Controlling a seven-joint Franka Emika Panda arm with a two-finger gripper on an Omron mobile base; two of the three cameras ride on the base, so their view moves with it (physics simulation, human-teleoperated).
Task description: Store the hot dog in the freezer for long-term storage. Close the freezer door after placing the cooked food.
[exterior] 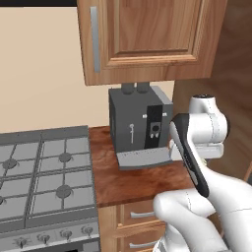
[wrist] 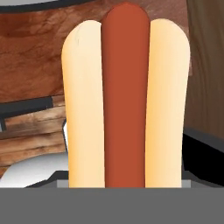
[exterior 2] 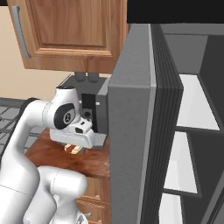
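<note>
Hot dog (wrist: 126, 100) front and centre in the hand view, tan bun halves either side of the red-orange sausage, running straight up from the bottom edge. Looks clamped in the gripper (exterior 2: 73, 148), though fingertips hidden behind the bun, so can't tell how wide the jaws sit; judging it as held since it hangs lengthwise along the hand with wood counter (exterior: 128, 182) well behind it. Right base view shows a sliver of bun peeking under the white hand, lower left of centre, just above the countertop, in front of the grey coffee machine (exterior: 140, 125). Freezer door (exterior 2: 131, 131) swung wide open, edge-on through the middle of that frame, with white shelves of the freezer (exterior 2: 192, 105) at the right. Probably kept open so the carry goes straight in. Still to do: swing right around the door edge, set it on a shelf, then shut the door. Stove (exterior: 44, 172) at lower left of left base view, out of the way.
</note>
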